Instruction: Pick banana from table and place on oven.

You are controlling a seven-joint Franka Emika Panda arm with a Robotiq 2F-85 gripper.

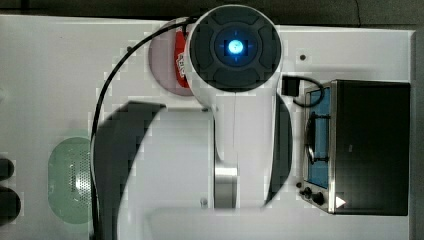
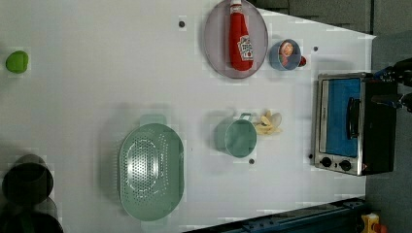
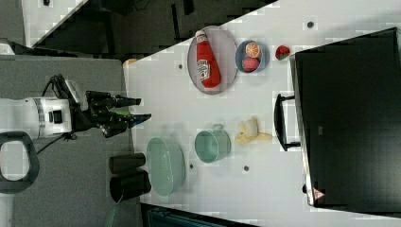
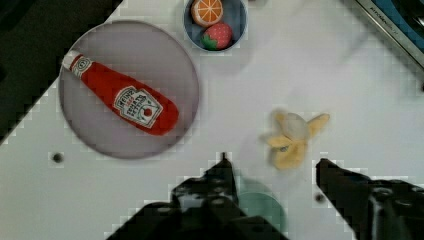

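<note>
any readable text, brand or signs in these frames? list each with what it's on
"HEINZ": only partly legible on the white label of the ketchup bottle; the smaller print under it is too blurred to read.
Warning triangle sticker on the oven: symbol too small to read.
Faint mark on the oven top: unreadable.

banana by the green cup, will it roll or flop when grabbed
The small pale yellow toy banana with splayed peel flaps probably won't roll: the flaps lie spread on the white table. It looks like light plastic. The flaps may flex or snag the open claw.
</note>
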